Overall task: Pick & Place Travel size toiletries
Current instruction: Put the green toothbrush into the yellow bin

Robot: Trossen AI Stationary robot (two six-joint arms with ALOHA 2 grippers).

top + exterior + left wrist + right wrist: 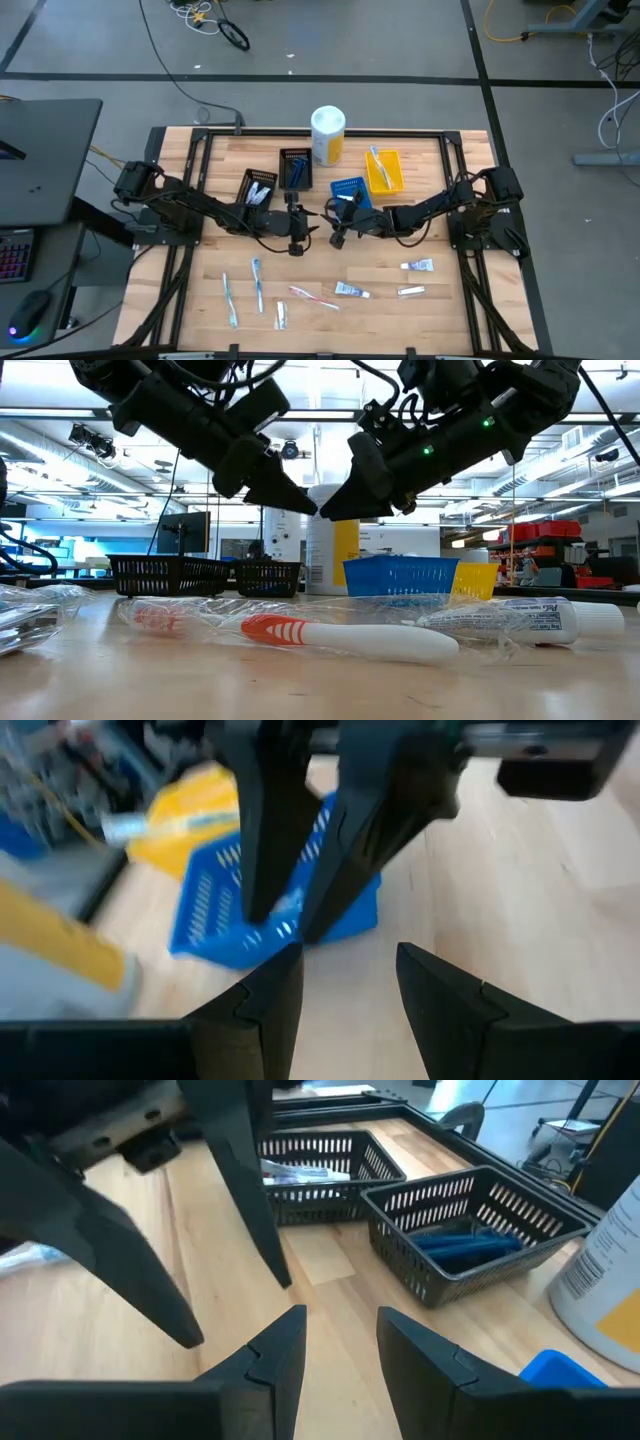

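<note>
From above, both arms meet mid-surface (400, 290), the left hand (299, 237) and right hand (338, 231) nose to nose just in front of the blue tray (350, 192). The toiletries are mostly loose near the front edge: two light-blue toothbrushes (258, 285), a pink toothbrush (312, 297), and a few small tubes (417, 265). Some are already sorted: razors in one black tray (294, 168), a tube or so in the other black tray (257, 189), a brush in the yellow tray (384, 170).

The table-level camera shows both hands well above the surface with nothing hanging from either, and a wrapped toothbrush (350, 637) lying right up close.

The left wrist camera shows its fingers parted and empty, the right hand's fingers also spread in front of the blue tray (260, 910).

The right wrist camera shows the same: a gap between its fingers, nothing held.

My guess is we're between picks. Next, one hand has to swing toward the front row and drop over a brush or tube.
</note>
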